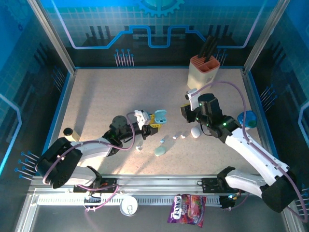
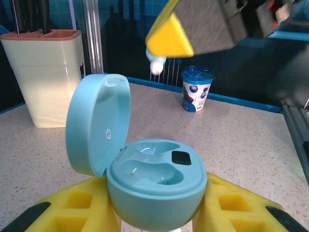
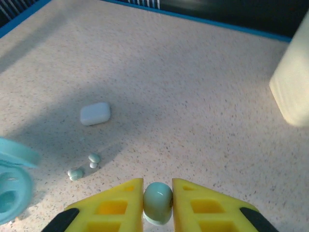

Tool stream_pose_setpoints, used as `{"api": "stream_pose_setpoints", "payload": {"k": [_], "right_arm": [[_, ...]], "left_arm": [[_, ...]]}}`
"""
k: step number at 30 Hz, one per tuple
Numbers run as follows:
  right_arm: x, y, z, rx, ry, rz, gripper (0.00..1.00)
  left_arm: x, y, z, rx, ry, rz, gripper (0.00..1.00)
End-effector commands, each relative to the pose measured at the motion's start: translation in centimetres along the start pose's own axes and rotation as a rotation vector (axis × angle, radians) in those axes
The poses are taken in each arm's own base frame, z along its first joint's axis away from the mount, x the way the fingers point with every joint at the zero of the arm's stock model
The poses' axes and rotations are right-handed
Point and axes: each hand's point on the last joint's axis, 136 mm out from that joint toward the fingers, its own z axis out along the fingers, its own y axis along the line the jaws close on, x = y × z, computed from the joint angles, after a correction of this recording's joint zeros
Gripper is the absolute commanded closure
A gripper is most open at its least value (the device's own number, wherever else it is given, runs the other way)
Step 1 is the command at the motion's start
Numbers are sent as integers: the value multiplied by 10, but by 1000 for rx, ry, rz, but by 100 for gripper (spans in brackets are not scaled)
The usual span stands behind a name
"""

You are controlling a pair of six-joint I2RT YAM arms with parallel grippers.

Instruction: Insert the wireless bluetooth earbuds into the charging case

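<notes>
Over on the left, the left end effector (image 2: pixel 157 217) is clamped on the open teal charging case (image 2: pixel 154 176), lid (image 2: pixel 96 125) tipped back, both wells looking bare, so no bud is seated yet; moving across the desk (image 1: pixel 96 96), loose earbuds (image 1: pixel 175 136) lie scattered in the middle, with a closed teal case (image 1: pixel 160 151) and a white case (image 1: pixel 195 131) near them, none in any grip; on the right, the right end effector (image 3: pixel 158 188) pinches one pale green earbud (image 3: pixel 158 203), and the left wrist view has it hanging some way beyond the open case; by my read the first insertion is close, with the others left to do.
</notes>
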Motion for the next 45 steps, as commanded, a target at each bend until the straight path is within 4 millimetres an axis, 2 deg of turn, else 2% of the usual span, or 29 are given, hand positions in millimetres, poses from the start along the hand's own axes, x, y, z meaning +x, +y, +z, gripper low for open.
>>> {"api": "stream_pose_setpoints", "payload": {"k": [1, 10, 17, 27, 40, 42, 45], "right_arm": [[-9, 14, -10, -19, -4, -127, 79], [-12, 64, -5, -166, 9, -272, 79], [-4, 87, 3, -247, 42, -310, 79], [3, 98, 15, -293, 77, -313, 79], [19, 97, 28, -288, 133, -342, 79], [18, 98, 27, -294, 133, -339, 76], [11, 101, 22, -309, 105, -322, 65]], "left_arm": [[-4, 4, 3, -4, -1, 29, 74], [-3, 1, 2, 11, 3, 19, 74], [-6, 1, 2, 9, -3, 21, 74], [-13, 1, 3, 16, -23, 13, 74], [-21, -1, 4, 31, -38, 9, 74], [-21, -1, 4, 30, -37, 7, 74], [-19, 0, 5, 25, -33, 9, 74]]}}
